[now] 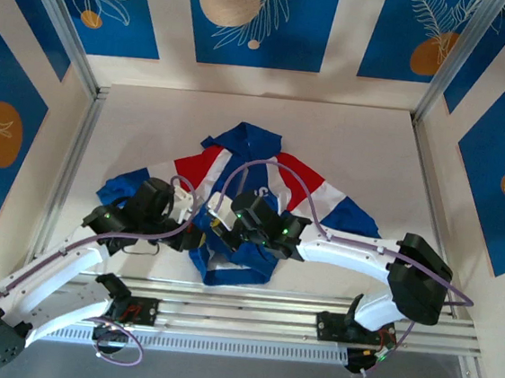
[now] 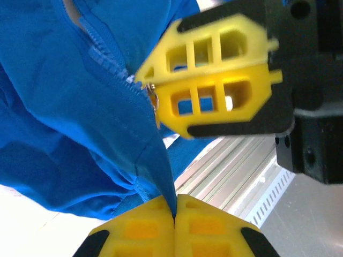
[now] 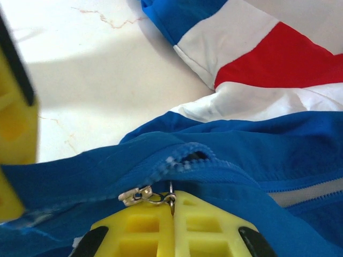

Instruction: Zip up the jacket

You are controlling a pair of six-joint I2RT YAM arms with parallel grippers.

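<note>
Pinching jacket (image 2: 64, 107) hem: left end effector (image 2: 174, 217); right end effector (image 3: 172, 206) pinches partly hidden zipper pull (image 3: 136, 195).

Jacket (image 1: 263, 177) ctr table (image 1: 151, 124); L pincer (image 2: 174, 217) at hem (image 2: 159, 179), R pincer (image 3: 172, 209) beside, at zipper (image 3: 182, 158)

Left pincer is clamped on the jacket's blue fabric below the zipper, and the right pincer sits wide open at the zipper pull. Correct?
Not quite: the right pincer is shut on the zipper pull, not open, as the right wrist view shows. The left pincer is indeed clamped on blue fabric of the jacket below the zipper.
</note>
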